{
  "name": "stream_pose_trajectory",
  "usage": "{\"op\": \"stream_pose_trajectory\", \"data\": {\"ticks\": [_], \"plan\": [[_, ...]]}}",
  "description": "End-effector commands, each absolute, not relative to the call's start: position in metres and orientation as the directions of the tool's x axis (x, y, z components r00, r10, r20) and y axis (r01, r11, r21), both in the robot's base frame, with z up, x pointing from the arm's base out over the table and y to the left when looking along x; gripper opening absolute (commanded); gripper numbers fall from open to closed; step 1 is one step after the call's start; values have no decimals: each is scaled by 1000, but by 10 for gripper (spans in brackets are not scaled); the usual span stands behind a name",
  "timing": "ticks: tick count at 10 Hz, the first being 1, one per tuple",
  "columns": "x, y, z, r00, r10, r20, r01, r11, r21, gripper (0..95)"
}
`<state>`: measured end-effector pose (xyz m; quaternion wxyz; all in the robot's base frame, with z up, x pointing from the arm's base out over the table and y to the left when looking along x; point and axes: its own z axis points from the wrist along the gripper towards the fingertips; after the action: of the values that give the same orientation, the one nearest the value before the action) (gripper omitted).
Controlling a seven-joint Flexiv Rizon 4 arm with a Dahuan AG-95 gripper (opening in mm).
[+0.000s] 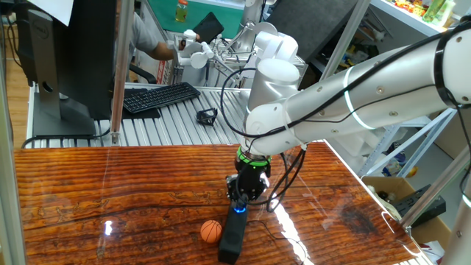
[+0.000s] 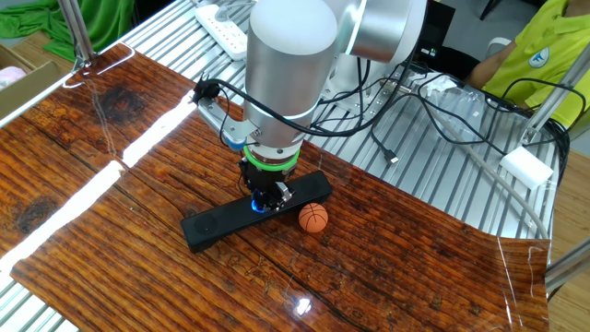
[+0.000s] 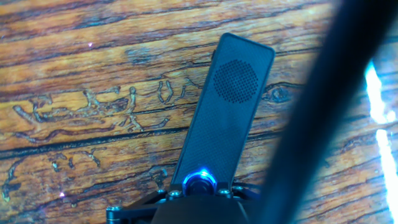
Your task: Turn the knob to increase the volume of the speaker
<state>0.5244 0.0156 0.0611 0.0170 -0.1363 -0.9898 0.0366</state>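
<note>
The speaker [image 1: 232, 237] is a long slim black bar lying on the wooden table [image 1: 88, 191]. It also shows in the other fixed view [image 2: 217, 224] and in the hand view [image 3: 224, 112]. The knob [image 3: 199, 182] is a small black dial with a blue glowing ring near the middle of the bar; the glow shows in both fixed views [image 1: 239, 210] [image 2: 258, 206]. My gripper [image 1: 238, 200] [image 2: 273, 196] [image 3: 199, 190] points straight down onto the knob, with its fingers closed around it. The knob's sides are hidden by the fingers.
A small orange ball [image 1: 211, 231] [image 2: 313, 217] lies right beside the speaker. A black keyboard [image 1: 158, 96] sits on the slatted bench behind. Cables [image 2: 415, 101] and a power strip [image 2: 221, 18] lie past the table edge. A blurred dark cable [image 3: 317, 112] crosses the hand view.
</note>
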Motion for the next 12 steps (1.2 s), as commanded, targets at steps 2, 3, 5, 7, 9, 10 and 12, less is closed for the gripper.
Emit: {"op": "stream_pose_trajectory", "data": {"ticks": [2,3,5,7,9,10,12], "plan": [[525,16,61,-941,338,24,337,940,-57,0],[525,16,61,-934,356,24,354,933,-56,0],[525,16,61,-921,389,23,387,920,-56,0],[525,16,61,-907,421,21,419,906,-58,0],[525,16,61,-893,450,19,449,892,-60,0],[525,16,61,-882,472,17,470,881,-60,0],[525,16,61,-868,497,14,495,867,-61,0]]}}
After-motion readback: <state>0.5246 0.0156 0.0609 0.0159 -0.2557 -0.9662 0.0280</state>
